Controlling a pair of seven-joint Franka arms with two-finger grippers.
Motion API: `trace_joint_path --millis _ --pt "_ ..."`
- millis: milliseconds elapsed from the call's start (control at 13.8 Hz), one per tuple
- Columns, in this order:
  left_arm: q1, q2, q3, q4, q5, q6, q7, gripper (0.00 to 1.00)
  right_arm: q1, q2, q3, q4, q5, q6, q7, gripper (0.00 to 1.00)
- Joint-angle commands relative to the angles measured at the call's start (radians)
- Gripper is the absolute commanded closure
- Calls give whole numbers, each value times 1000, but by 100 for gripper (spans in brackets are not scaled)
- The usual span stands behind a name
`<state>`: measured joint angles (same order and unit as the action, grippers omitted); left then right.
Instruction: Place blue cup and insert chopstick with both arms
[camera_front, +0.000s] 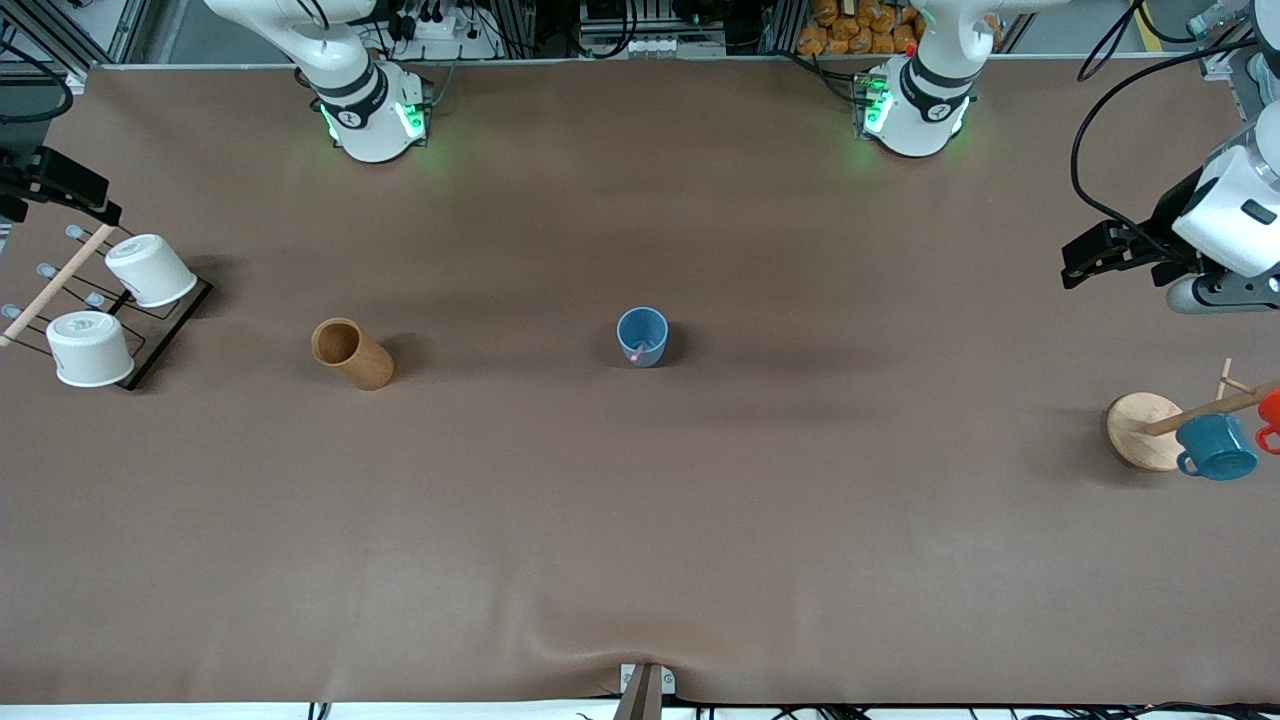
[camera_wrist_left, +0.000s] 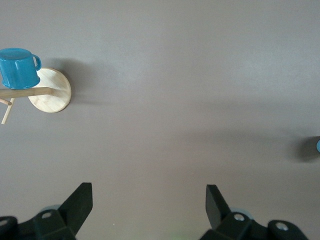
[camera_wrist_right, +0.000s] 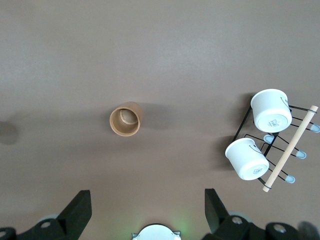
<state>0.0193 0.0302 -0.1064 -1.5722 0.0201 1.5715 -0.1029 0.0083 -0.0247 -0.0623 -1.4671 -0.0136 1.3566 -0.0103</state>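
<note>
The light-blue cup (camera_front: 642, 336) stands upright in the middle of the table. The pinkish chopstick (camera_front: 637, 351) stands inside it, leaning on the rim. My left gripper (camera_front: 1085, 255) hangs open and empty over the left arm's end of the table, well away from the cup. In the left wrist view its fingers (camera_wrist_left: 80, 202) are wide apart, and only a sliver of the cup (camera_wrist_left: 318, 146) shows at the edge. My right gripper (camera_front: 100, 198) hangs open and empty over the right arm's end, above the cup rack. In the right wrist view its fingers (camera_wrist_right: 80, 207) are wide apart; the cup is out of view.
A brown cylindrical cup (camera_front: 350, 353) stands between the blue cup and a black wire rack (camera_front: 160, 335) holding two white cups (camera_front: 150, 270). A wooden mug tree (camera_front: 1145, 430) with a teal mug (camera_front: 1215, 447) and a red mug (camera_front: 1270, 410) stands at the left arm's end.
</note>
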Motion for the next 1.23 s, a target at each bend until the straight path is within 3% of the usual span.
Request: trace_joint_path --millis 0,1156 --pt "8 -7 -4 1 -9 4 12 0 24 -14 -5 -22 11 27 15 0" --pt "8 -7 -4 1 -9 4 12 0 39 -3 -7 -32 9 52 12 0"
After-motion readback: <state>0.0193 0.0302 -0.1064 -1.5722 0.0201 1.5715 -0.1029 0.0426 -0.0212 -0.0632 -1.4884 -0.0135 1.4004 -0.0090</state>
